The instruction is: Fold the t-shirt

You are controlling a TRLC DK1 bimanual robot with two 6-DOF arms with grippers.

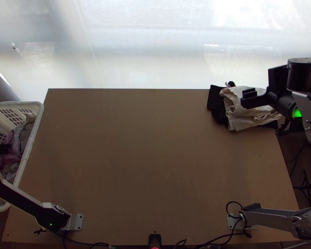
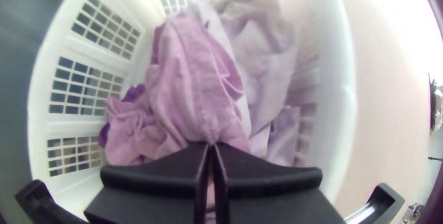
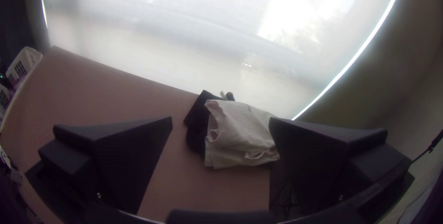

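Left gripper (image 1: 0, 148): fingers together, tips at pink t-shirt (image 2: 194, 76), hold unclear | T-shirt: bunched in basket (image 1: 33, 133) | Right gripper (image 1: 264, 99): wide open, holding nothing | Beige cloth (image 1: 239, 120): folded, on black cloth (image 1: 215, 101), table's (image 1: 155, 166) far right corner

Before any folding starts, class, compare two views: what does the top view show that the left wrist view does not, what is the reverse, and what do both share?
Top view: the small black device with a red light at the table's near edge, and a green light on the right arm.
Left wrist view: the left gripper's jaws, shut.
Both: the white basket, the bunched pink-purple cloth in it, and the table.
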